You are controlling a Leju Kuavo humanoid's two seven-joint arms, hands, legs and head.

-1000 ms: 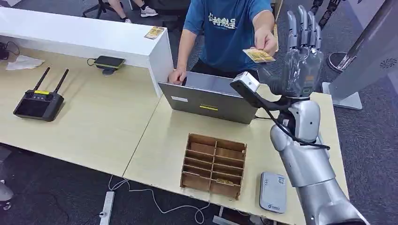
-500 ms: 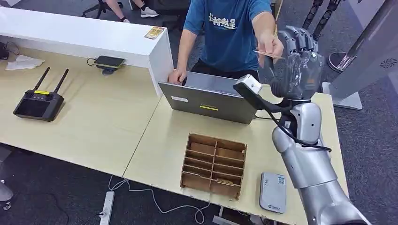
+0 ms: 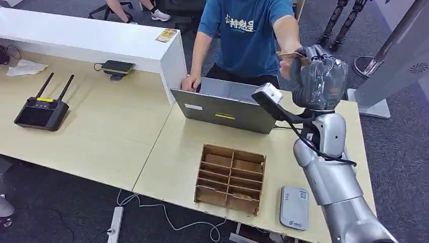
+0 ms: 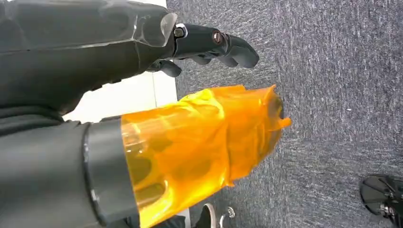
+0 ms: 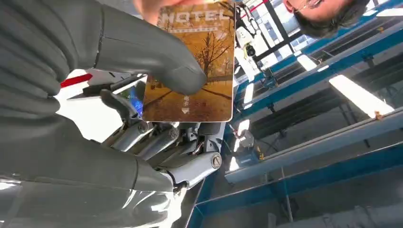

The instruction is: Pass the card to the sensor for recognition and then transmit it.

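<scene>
— While the person's hand (image 3: 286, 65) holds the card (image 5: 197, 66) out at the upper right of the head view, the right hand (image 3: 316, 76) has its thumb (image 5: 147, 52) pressed on the card's face, fingers curled behind. I'd call that a pinch, both parties holding.

— How will it handle?

— Thin, stiff, light and glossy, I'd judge, so slippery. Best taken flat, thumb on one face and fingers on the other, leaving the far end bare for the sensor (image 3: 294, 207) at the lower right, near the table (image 3: 101, 136) edge.

— And the left hand (image 4: 209, 42)?

— Fingers bent over grey carpet, nothing visibly in them, its thumb wrapped in orange film.

— Containers?

— Wooden divided tray (image 3: 230, 178) at lower centre; something yellowish lies in a front compartment, possibly more cards. The others look empty.
</scene>
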